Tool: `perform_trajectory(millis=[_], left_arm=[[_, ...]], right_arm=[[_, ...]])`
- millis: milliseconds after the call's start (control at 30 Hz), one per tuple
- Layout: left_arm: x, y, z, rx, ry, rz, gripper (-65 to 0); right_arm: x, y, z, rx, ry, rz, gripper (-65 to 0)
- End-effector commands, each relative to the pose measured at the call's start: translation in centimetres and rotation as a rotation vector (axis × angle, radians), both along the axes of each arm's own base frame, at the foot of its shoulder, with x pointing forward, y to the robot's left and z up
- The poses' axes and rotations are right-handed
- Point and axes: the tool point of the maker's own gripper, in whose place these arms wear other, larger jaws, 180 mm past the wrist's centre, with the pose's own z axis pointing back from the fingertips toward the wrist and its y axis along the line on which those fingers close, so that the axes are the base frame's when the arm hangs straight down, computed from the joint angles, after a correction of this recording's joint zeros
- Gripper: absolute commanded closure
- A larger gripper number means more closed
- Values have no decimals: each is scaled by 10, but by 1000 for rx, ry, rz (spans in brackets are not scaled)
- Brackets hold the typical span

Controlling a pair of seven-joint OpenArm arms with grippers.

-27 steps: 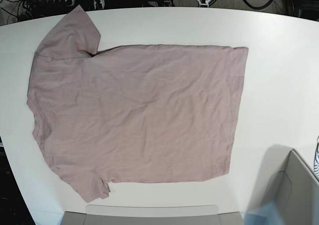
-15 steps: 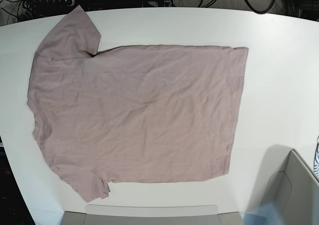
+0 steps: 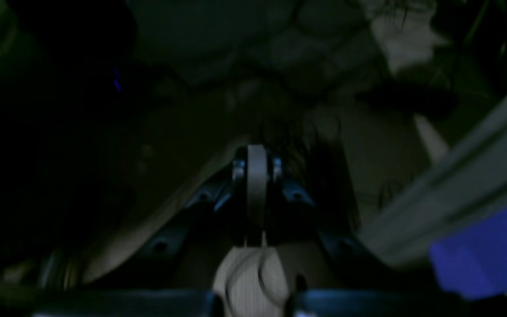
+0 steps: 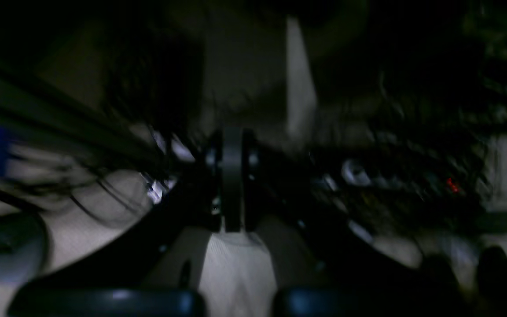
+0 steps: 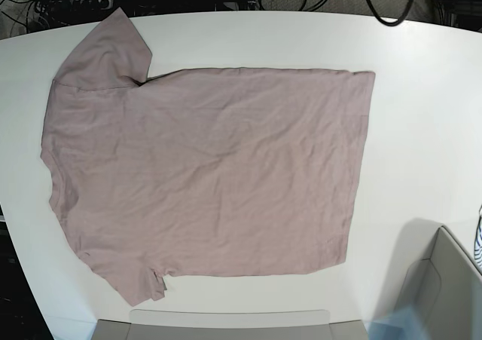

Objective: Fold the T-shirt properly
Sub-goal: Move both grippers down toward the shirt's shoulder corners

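White and broad, the bench (image 5: 422, 114) filled the base view, dark cables and equipment beyond its far edge. On it the T-shirt (image 5: 211, 174) lay spread flat and wrinkled, neck end toward the view's left and hem toward the right, one sleeve pointing to the far edge and the other to the near edge. A grey box (image 5: 444, 291) sat at the near right corner, apart from the garment. Neither arm appeared over the bench. In the dim, blurred wrist views the left end effector (image 3: 256, 176) and right end effector (image 4: 231, 171) were both clenched, pads together, grasping nothing.
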Motion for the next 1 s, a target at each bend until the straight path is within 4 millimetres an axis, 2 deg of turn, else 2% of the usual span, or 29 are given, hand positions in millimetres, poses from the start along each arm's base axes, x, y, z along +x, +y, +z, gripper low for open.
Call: perform_trajectory(millis=[0, 133, 200, 300, 433, 567, 667, 867, 967], left_arm=[[-8, -1, 25, 11, -66, -22, -4], [9, -3, 64, 16, -191, -44, -26], [20, -3, 81, 18, -251, -54, -51], [41, -5, 103, 20, -345, -64, -81], [67, -6, 116, 22, -397, -68, -85], [83, -6, 127, 21, -386, -63, -85], [91, -5, 129, 21, -380, -60, -85], [96, -5, 125, 21, -359, -56, -86], [97, -5, 126, 21, -362, -56, -86]], right_arm=[[-12, -2, 16, 2, -29, -16, 0], [9, 10, 62, 56, -176, -31, -10], [20, 6, 84, 71, -226, -38, -41], [46, 0, 114, 112, -290, -86, -97], [79, -14, 147, 181, -328, -154, -114], [99, -22, 181, 265, -331, -160, -116], [107, -27, 192, 296, -309, -140, -124], [119, -50, 179, 358, -256, -282, -244], [128, -68, 180, 348, -253, -306, -257]])
